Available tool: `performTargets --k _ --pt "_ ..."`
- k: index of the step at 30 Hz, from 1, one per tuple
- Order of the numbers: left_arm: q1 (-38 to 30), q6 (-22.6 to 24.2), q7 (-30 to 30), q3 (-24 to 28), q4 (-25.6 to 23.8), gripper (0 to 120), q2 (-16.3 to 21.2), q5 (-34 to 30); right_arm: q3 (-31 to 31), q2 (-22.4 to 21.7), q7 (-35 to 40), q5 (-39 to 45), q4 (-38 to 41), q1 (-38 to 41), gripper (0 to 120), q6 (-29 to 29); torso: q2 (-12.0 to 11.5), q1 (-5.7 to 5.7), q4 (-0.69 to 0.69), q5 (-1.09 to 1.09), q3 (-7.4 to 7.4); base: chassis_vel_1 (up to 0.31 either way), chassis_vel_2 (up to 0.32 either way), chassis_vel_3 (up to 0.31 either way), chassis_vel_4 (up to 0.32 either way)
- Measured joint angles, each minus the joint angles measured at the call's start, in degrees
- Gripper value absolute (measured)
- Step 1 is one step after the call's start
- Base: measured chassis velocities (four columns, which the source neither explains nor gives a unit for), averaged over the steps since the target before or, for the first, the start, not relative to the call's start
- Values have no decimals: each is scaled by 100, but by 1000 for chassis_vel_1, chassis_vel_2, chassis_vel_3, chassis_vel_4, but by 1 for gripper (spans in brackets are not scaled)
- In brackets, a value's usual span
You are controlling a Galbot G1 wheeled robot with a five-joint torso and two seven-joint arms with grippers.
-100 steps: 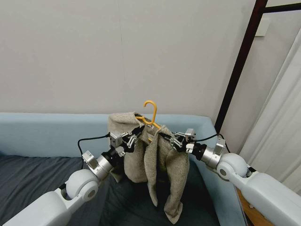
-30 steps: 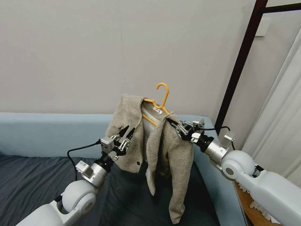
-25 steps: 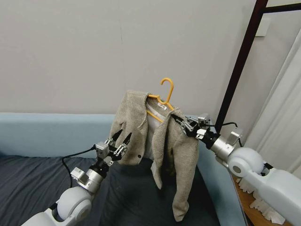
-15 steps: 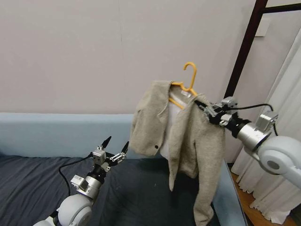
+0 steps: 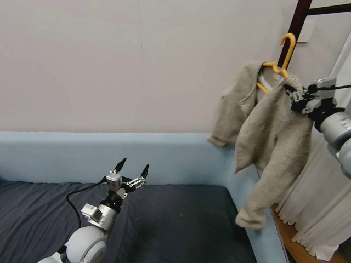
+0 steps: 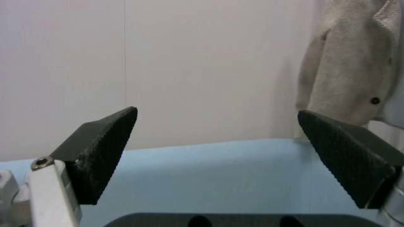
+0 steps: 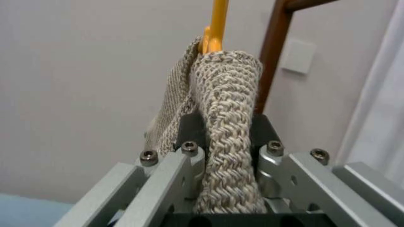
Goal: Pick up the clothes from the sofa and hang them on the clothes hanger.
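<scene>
Closest in, above the dark seat of the sofa (image 5: 181, 219), the left gripper (image 5: 134, 164) spread wide with nothing between its fingers. Farther off, high on the right, the right gripper (image 5: 296, 98) clamped on the knit shoulder of a beige cardigan (image 5: 269, 137), draped on an orange hanger (image 5: 285, 46) and dangling past the sofa's end. Behind, a dark wooden rack post (image 5: 299, 16) by the hanger's hook, touching or not impossible to tell, then white curtain (image 5: 323, 181)
</scene>
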Motion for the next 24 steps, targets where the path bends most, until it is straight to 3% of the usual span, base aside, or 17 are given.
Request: performTargets --k 11,22,24 --pt "-34 -18 -2 -1 -39 100 -66 28 -1 -455 113 -89 -605 248 10 -110 0 0 0 0 0 0 0 0 0" --pt "-180 -20 23 115 37 100 -66 23 -186 -196 333 -92 -1338 297 10 86 0 0 0 0 0 0 0 0 0" --pt "-231 -20 32 136 76 100 -63 17 -337 8 333 -126 -1670 458 10 95 0 0 -1 0 0 0 0 0 0"
